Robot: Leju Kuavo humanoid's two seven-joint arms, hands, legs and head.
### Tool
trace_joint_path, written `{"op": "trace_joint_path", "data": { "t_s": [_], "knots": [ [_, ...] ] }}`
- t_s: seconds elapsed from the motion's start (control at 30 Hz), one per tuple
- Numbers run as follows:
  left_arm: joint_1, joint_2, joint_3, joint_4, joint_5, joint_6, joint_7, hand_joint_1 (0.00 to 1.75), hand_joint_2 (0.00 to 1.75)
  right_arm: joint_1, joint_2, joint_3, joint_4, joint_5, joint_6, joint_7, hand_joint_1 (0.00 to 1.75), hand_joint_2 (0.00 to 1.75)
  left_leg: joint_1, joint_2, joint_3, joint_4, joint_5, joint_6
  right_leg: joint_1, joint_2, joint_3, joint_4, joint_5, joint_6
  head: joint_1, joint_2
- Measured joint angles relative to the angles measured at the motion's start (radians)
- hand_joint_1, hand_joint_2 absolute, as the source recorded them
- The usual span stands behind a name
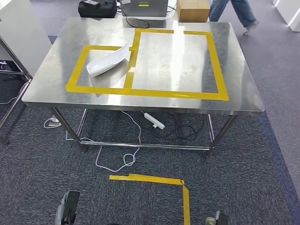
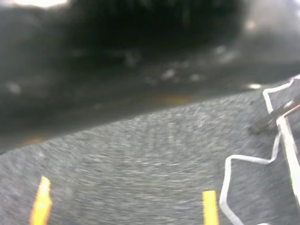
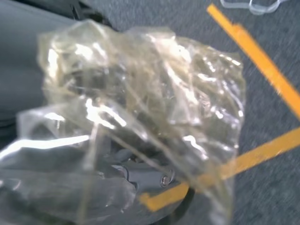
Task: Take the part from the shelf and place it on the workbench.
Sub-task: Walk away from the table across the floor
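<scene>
Right hand [image 3: 141, 178] gripped the part [image 3: 141, 112]: a crumpled clear plastic bag with dark contents, hiding most of the fingers. Left hand [image 1: 69, 206] hung low; whether spread or curled, cannot tell. Workbench [image 1: 233, 70] stood ahead of and above both hands. Best approach, probably: lift the bag well over the bench edge, set it inside the yellow tape [image 1: 215, 65], clear of the white tray [image 1: 108, 62].

You had one steel workbench [image 1: 244, 89] before you, carrying one white curved part [image 1: 108, 62] at its far left. One white power strip [image 1: 154, 121] lay on the carpet beneath, one cardboard box [image 1: 192, 9] stood beyond, and one person [image 1: 233, 10] walked past.
</scene>
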Motion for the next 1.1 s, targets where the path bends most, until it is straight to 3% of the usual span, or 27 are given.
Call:
{"op": "trace_joint_path", "data": {
  "t_s": [0.03, 0.1, 0.17, 0.23, 0.27, 0.3, 0.37, 0.4, 0.43, 0.47, 0.5, 0.57, 0.63, 0.67, 0.73, 0.77, 0.8, 0.87, 0.9, 0.93, 0.97, 1.0, 1.03, 1.1],
  "knots": [
    [0.003, 0.000, -0.007, 0.005, -0.013, 0.001, 0.008, 0.00, 0.00, 0.000, 0.000, 0.000, 0.000, 0.000, 0.001, -0.002, 0.00, 0.00, -0.002, 0.000, -0.009, 0.000, 0.008, -0.001, 0.002, 0.000, 0.052, -0.070, 0.028, -0.008, 0.000, 0.000],
    [0.009, 0.001, -0.019, 0.013, -0.031, 0.004, 0.022, 0.00, 0.00, 0.000, -0.001, 0.000, -0.001, 0.000, 0.003, -0.007, 0.00, 0.00, -0.006, 0.000, -0.021, 0.002, 0.022, -0.007, 0.008, 0.001, 0.154, -0.221, 0.045, -0.021, -0.001, 0.000],
    [0.013, 0.002, -0.030, 0.021, -0.047, 0.005, 0.039, 0.00, 0.00, 0.002, -0.001, 0.000, -0.002, 0.000, 0.004, -0.012, 0.00, 0.00, -0.006, 0.001, -0.027, 0.001, 0.040, -0.017, 0.012, 0.001, 0.194, -0.288, 0.035, -0.025, -0.001, 0.000],
    [0.019, 0.004, -0.039, 0.029, -0.062, 0.005, 0.059, 0.00, 0.00, 0.007, -0.002, 0.000, -0.002, 0.000, 0.002, -0.018, 0.00, 0.00, -0.005, 0.000, -0.034, 0.000, 0.044, -0.028, 0.010, -0.001, 0.181, -0.298, 0.049, -0.033, 0.000, 0.000],
    [0.022, 0.005, -0.043, 0.032, -0.069, 0.005, 0.067, 0.00, 0.00, 0.009, -0.002, -0.001, -0.002, 0.000, 0.002, -0.020, 0.00, 0.00, -0.004, -0.001, -0.041, 0.012, 0.022, -0.034, 0.007, -0.002, 0.173, -0.301, 0.060, -0.042, -0.001, 0.000],
    [0.026, 0.006, -0.047, 0.035, -0.073, 0.006, 0.073, 0.00, 0.00, 0.011, -0.002, -0.001, -0.002, -0.001, 0.002, -0.023, 0.00, 0.00, -0.002, -0.002, -0.051, 0.043, -0.017, -0.040, 0.004, -0.004, 0.163, -0.303, 0.071, -0.049, -0.002, 0.000],
    [0.030, 0.007, -0.055, 0.040, -0.080, 0.006, 0.080, 0.00, 0.00, 0.013, -0.002, -0.002, -0.002, 0.000, 0.002, -0.026, 0.00, 0.00, 0.005, -0.002, -0.078, 0.164, -0.121, -0.051, 0.004, -0.006, 0.140, -0.298, 0.090, -0.057, -0.004, 0.000],
    [0.031, 0.007, -0.059, 0.042, -0.085, 0.005, 0.085, 0.00, 0.00, 0.015, -0.003, -0.002, -0.002, 0.000, 0.002, -0.028, 0.00, 0.00, 0.008, -0.002, -0.089, 0.231, -0.155, -0.055, 0.004, -0.007, 0.125, -0.294, 0.099, -0.057, -0.003, 0.000],
    [0.032, 0.007, -0.062, 0.045, -0.091, 0.005, 0.092, 0.00, 0.00, 0.018, -0.003, -0.003, -0.002, 0.001, 0.002, -0.032, 0.00, 0.00, 0.011, -0.002, -0.091, 0.280, -0.164, -0.059, 0.004, -0.007, 0.109, -0.288, 0.107, -0.056, -0.003, 0.000],
    [0.034, 0.006, -0.067, 0.047, -0.098, 0.006, 0.097, 0.00, 0.00, 0.021, -0.003, -0.004, -0.002, 0.002, 0.002, -0.038, 0.00, 0.00, 0.013, -0.002, -0.080, 0.298, -0.151, -0.061, 0.004, -0.008, 0.092, -0.280, 0.114, -0.054, -0.004, 0.000],
    [0.036, 0.005, -0.071, 0.049, -0.104, 0.008, 0.101, 0.00, 0.00, 0.026, -0.004, -0.004, -0.002, 0.002, 0.002, -0.044, 0.00, 0.00, 0.016, -0.002, -0.053, 0.281, -0.123, -0.062, 0.003, -0.008, 0.075, -0.272, 0.120, -0.051, -0.004, 0.000],
    [0.040, -0.001, -0.081, 0.050, -0.112, 0.019, 0.102, 0.00, 0.00, 0.038, -0.006, -0.005, -0.002, 0.002, 0.004, -0.060, 0.00, 0.00, 0.019, -0.002, 0.038, 0.170, -0.085, -0.062, 0.004, -0.008, 0.046, -0.253, 0.129, -0.043, -0.004, 0.000],
    [0.041, -0.016, -0.086, 0.052, -0.114, 0.038, 0.100, 0.00, 0.00, 0.050, -0.010, -0.007, -0.001, 0.003, 0.005, -0.073, 0.00, 0.00, 0.018, -0.005, 0.118, 0.051, -0.100, -0.053, 0.006, -0.008, 0.026, -0.237, 0.140, -0.031, -0.004, 0.000],
    [0.041, -0.024, -0.087, 0.054, -0.115, 0.048, 0.102, 0.00, 0.00, 0.055, -0.012, -0.008, 0.000, 0.005, 0.005, -0.076, 0.00, 0.00, 0.016, -0.006, 0.135, 0.020, -0.112, -0.048, 0.006, -0.009, 0.019, -0.232, 0.147, -0.024, -0.004, 0.000],
    [0.045, -0.039, -0.087, 0.063, -0.120, 0.058, 0.113, 0.00, 0.00, 0.062, -0.017, -0.011, 0.003, 0.012, 0.004, -0.077, 0.00, 0.00, 0.015, -0.004, 0.124, 0.007, -0.110, -0.032, 0.004, -0.008, 0.008, -0.229, 0.158, -0.009, -0.005, 0.000],
    [0.048, -0.044, -0.087, 0.066, -0.123, 0.058, 0.122, 0.00, 0.00, 0.066, -0.020, -0.011, 0.005, 0.017, 0.003, -0.075, 0.00, 0.00, 0.015, -0.002, 0.113, 0.006, -0.101, -0.023, 0.003, -0.006, -0.002, -0.219, 0.142, -0.002, -0.003, 0.000],
    [0.052, -0.049, -0.088, 0.070, -0.125, 0.054, 0.131, 0.00, 0.00, 0.070, -0.022, -0.011, 0.007, 0.021, 0.003, -0.072, 0.00, 0.00, 0.015, 0.000, 0.101, 0.004, -0.090, -0.012, 0.002, -0.004, -0.015, -0.194, 0.108, 0.003, -0.002, 0.000],
    [0.056, -0.053, -0.088, 0.073, -0.129, 0.044, 0.146, 0.00, 0.00, 0.074, -0.024, -0.012, 0.008, 0.027, 0.004, -0.067, 0.00, 0.00, 0.012, 0.003, 0.074, 0.004, -0.067, 0.001, 0.000, -0.001, -0.047, -0.087, 0.005, 0.009, 0.002, 0.000],
    [0.057, -0.054, -0.088, 0.075, -0.131, 0.039, 0.151, 0.00, 0.00, 0.075, -0.025, -0.012, 0.009, 0.029, 0.005, -0.065, 0.00, 0.00, 0.009, 0.004, 0.060, 0.005, -0.055, 0.003, 0.000, -0.001, -0.060, -0.022, -0.033, 0.011, 0.003, 0.000],
    [0.058, -0.055, -0.088, 0.077, -0.132, 0.035, 0.154, 0.00, 0.00, 0.075, -0.026, -0.012, 0.010, 0.031, 0.006, -0.064, 0.00, 0.00, 0.006, 0.004, 0.044, 0.007, -0.042, 0.005, 0.000, -0.001, -0.063, 0.030, -0.045, 0.011, 0.004, 0.000],
    [0.059, -0.055, -0.088, 0.078, -0.134, 0.032, 0.157, 0.00, 0.00, 0.075, -0.027, -0.012, 0.010, 0.033, 0.006, -0.064, 0.00, 0.00, 0.003, 0.005, 0.027, 0.008, -0.030, 0.006, 0.001, -0.001, -0.053, 0.054, -0.033, 0.009, 0.004, 0.000],
    [0.060, -0.056, -0.089, 0.079, -0.137, 0.029, 0.158, 0.00, 0.00, 0.075, -0.028, -0.012, 0.011, 0.035, 0.006, -0.064, 0.00, 0.00, -0.001, 0.006, 0.011, 0.009, -0.018, 0.006, 0.001, 0.000, -0.026, 0.044, -0.004, 0.005, 0.003, 0.000],
    [0.061, -0.057, -0.090, 0.080, -0.139, 0.026, 0.159, 0.00, 0.00, 0.075, -0.028, -0.012, 0.011, 0.036, 0.006, -0.064, 0.00, 0.00, -0.004, 0.006, -0.004, 0.010, -0.005, 0.005, 0.003, 0.000, 0.019, -0.001, 0.027, -0.002, 0.003, 0.000],
    [0.062, -0.061, -0.094, 0.081, -0.142, 0.024, 0.159, 0.00, 0.00, 0.072, -0.030, -0.012, 0.010, 0.038, 0.006, -0.063, 0.00, 0.00, -0.010, 0.004, -0.024, 0.012, 0.017, 0.001, 0.010, 0.000, 0.140, -0.157, 0.039, -0.018, 0.003, 0.000]
  ]
}}
